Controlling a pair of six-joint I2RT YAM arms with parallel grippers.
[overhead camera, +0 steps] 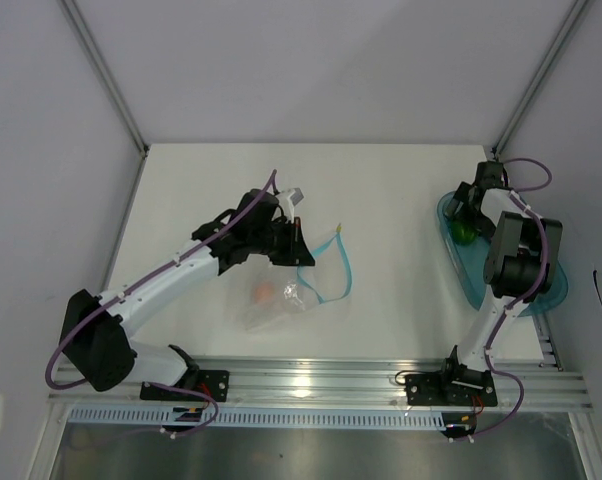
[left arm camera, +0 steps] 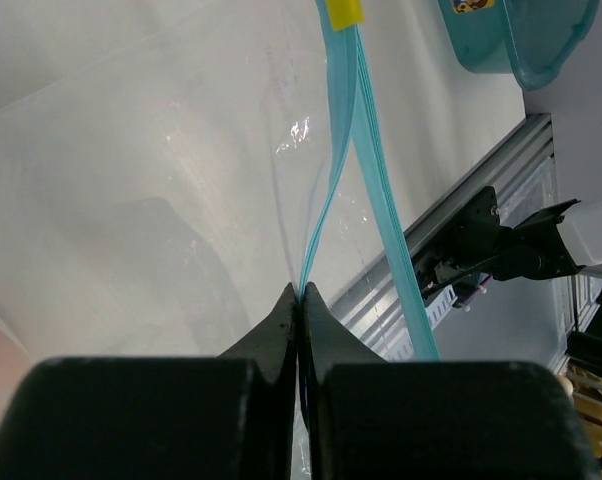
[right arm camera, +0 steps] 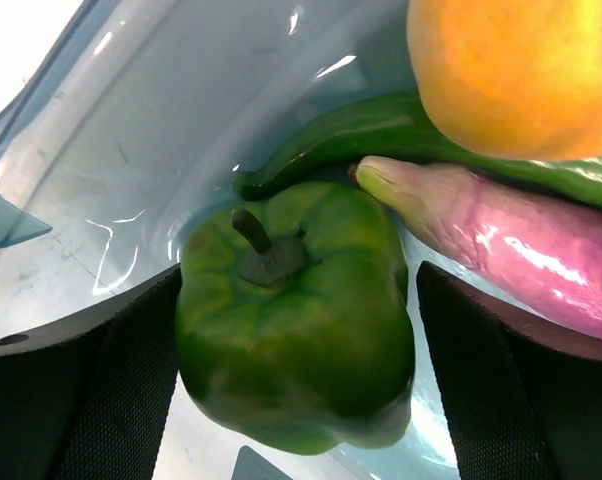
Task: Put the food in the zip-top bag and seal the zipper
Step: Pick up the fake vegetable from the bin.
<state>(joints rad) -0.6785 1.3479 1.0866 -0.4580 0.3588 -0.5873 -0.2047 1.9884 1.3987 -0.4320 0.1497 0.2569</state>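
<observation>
Firmly clenched, the left pincer (left arm camera: 303,300) has its two black fingers pressed flat together on the zipper (left arm camera: 339,150), nipping one of the teal strip's two bands. From that pinch the band runs away from the fingers and meets the other in a narrow V, with a yellow slider (left arm camera: 344,12) at the far end. The zip-top bag (left arm camera: 131,200) hangs beside the fingers as a crinkled clear sheet; in the top view it trails from the pincer down onto the white desk (overhead camera: 381,180), with the pinkish egg (overhead camera: 264,291) inside it.

Over at the right edge of the desk, the right pincer (right arm camera: 299,275) stands released, its fingers spread wide on either side of the green bell pepper (right arm camera: 301,350). One finger meets the pepper's side; a sliver of tray shows at the other. The pepper lies stem up in the teal tray (right arm camera: 131,130). Just beyond it lies the eggplant (right arm camera: 501,250), then a long green pod (right arm camera: 381,125) and the yellow pepper (right arm camera: 521,70).
</observation>
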